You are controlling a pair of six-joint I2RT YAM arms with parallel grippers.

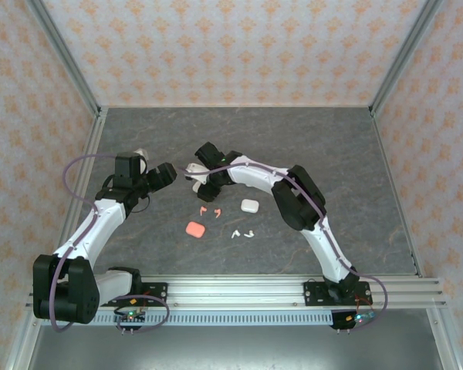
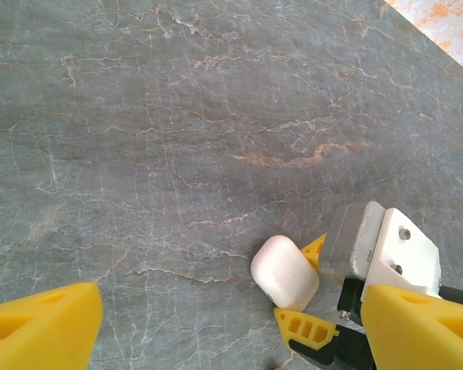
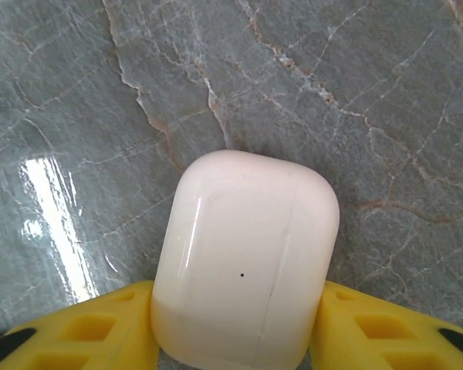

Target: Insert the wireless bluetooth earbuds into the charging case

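The right gripper (image 3: 238, 339) is clamped on a white case (image 3: 243, 262), one yellow finger (image 3: 85, 331) pressed against each long side and the lid seam showing as a thin closed line; whether the case rests on the surface (image 3: 309, 92) or hangs just above it cannot be told. In the left wrist view this case (image 2: 284, 271) sits between the right gripper (image 2: 301, 279) fingers at 5 o'clock, and the left gripper (image 2: 231, 324) stands wide, holding nothing, with grey stone between its fingers. From above, the left gripper (image 1: 168, 173) faces the right gripper (image 1: 196, 177) and the case (image 1: 194, 184) near the middle of the surface (image 1: 332, 146), close but apart. At 5 o'clock of the held case lie two coral earbuds (image 1: 204, 210), side by side, with a second white case (image 1: 250, 206) further off at 4 o'clock. Nearer the bases, a coral case (image 1: 194, 230) lies at 6 o'clock and two white earbuds (image 1: 234, 232) lie just beside each other at 5 o'clock. All of these sit well apart from the near rail (image 1: 239, 289). Open surface runs from the grippers toward 12 o'clock up to the far wall (image 1: 231, 46) and, beyond the right arm, toward 3 o'clock up to the right edge (image 1: 392, 193); the left arm's elbow is near the left edge (image 1: 86, 166).
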